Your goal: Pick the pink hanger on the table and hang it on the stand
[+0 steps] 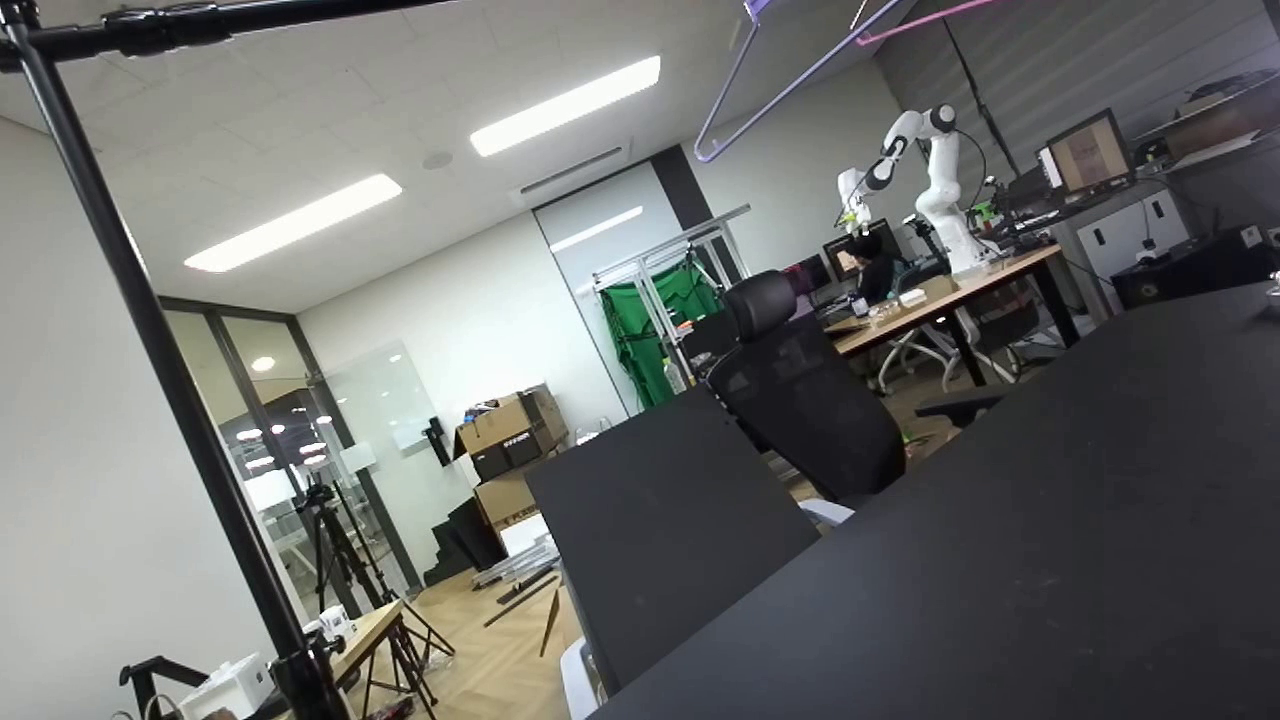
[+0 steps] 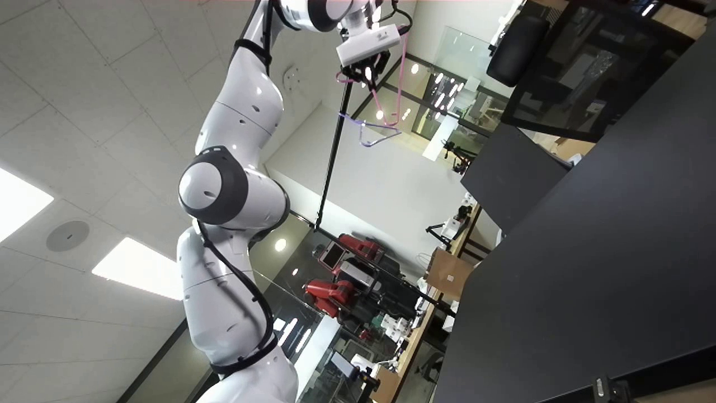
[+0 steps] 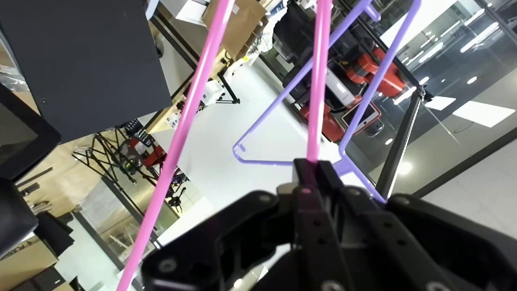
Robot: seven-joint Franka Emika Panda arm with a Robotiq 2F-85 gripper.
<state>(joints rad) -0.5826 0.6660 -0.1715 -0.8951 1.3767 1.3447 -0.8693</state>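
My gripper (image 3: 314,163) is shut on a thin bar of the pink hanger (image 3: 319,81) in the wrist view. In an exterior view, the gripper (image 2: 371,85) holds the pink hanger (image 2: 401,84) high above the table (image 2: 576,252). Its small hook appears close to the top bar of the black stand (image 2: 334,151); I cannot tell whether they touch. In an exterior view only a piece of the pink hanger (image 1: 935,18) shows at the top edge, with the stand's pole (image 1: 150,320) at left and the table (image 1: 1000,540) below; my gripper is outside that view.
A purple hanger (image 2: 380,127) hangs at the stand's bar, close beside the pink one; it fills much of the wrist view (image 3: 278,97). A black chair (image 1: 810,400) and a black panel (image 1: 670,510) stand by the table. Another white arm (image 1: 942,180) stands on a wooden desk.
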